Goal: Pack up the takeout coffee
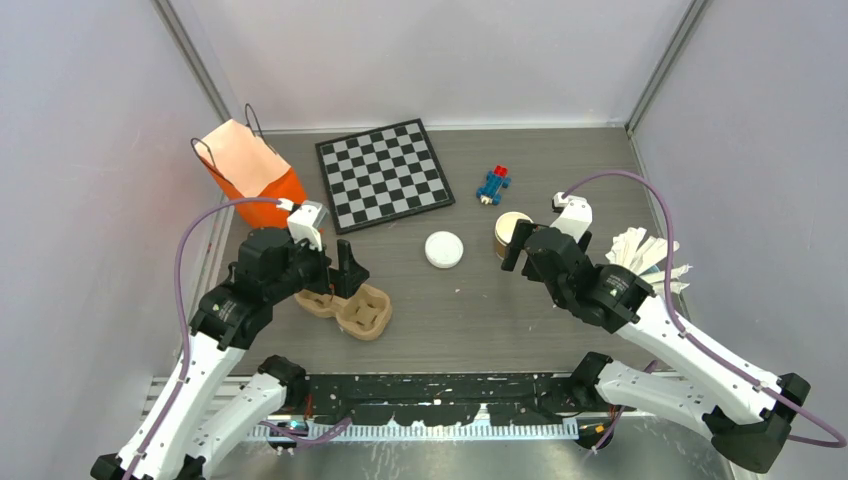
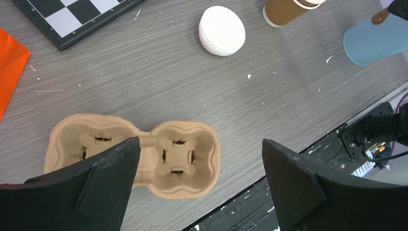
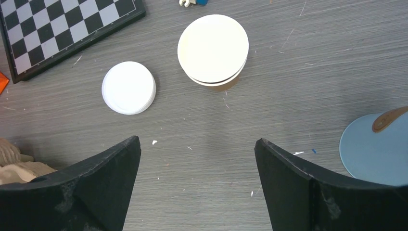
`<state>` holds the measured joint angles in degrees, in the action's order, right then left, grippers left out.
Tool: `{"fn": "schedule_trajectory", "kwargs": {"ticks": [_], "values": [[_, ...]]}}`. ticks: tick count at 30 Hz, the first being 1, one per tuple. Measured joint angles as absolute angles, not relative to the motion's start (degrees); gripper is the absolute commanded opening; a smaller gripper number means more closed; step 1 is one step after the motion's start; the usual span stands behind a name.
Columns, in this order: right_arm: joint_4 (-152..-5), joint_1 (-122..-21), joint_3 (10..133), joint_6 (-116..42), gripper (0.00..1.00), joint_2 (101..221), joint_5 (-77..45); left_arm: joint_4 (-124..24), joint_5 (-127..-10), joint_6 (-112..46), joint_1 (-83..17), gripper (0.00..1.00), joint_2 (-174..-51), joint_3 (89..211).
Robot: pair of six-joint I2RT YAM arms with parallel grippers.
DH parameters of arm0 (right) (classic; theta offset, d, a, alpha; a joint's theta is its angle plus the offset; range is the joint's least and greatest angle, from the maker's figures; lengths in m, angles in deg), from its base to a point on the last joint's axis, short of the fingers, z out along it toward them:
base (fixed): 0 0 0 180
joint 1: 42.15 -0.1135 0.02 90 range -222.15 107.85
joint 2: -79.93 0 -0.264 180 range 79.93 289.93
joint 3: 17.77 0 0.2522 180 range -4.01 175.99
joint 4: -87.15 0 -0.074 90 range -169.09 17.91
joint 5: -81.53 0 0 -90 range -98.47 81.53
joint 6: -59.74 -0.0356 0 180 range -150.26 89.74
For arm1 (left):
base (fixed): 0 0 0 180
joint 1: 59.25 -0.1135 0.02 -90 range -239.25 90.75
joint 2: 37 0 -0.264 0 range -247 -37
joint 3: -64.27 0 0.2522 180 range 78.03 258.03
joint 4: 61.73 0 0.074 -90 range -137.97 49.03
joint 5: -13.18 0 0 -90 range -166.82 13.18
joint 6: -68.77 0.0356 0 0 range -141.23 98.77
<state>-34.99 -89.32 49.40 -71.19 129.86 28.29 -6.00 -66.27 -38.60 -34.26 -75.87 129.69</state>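
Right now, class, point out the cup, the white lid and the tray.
cup (image 2: 285, 9): left wrist view, its brown wall.
white lid (image 3: 128, 87): right wrist view, middle of its top.
tray (image 2: 179, 156): left wrist view, bare floor of one well.

The left end effector (image 2: 199, 141) and right end effector (image 3: 196, 141) hover, jaws wide apart.

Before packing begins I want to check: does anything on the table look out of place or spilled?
One white lid lies loose on the table, beside the brown cup, not on it. Small white flecks dot the surface. No spill shows; the pulp tray sits flat and holds no cup.
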Motion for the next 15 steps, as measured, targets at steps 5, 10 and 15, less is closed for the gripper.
{"fn": "schedule_trajectory", "kwargs": {"ticks": [5, 10, 15], "values": [[-36.89, -89.32, 48.22, -71.1, 0.92, 129.8, 28.02, -6.02, -66.29, -38.55, -34.26, 1.0, -75.87, 129.63], [-38.81, -89.32, 47.06, -70.64, 0.9, 129.89, 29.01, -6.0, -66.29, -38.55, -34.26, 1.0, -75.87, 129.63], [-41.11, -89.15, 46.88, -66.66, 0.87, 134.3, 35.65, -6.02, -66.29, -38.55, -34.26, 1.0, -75.85, 129.6]]}}
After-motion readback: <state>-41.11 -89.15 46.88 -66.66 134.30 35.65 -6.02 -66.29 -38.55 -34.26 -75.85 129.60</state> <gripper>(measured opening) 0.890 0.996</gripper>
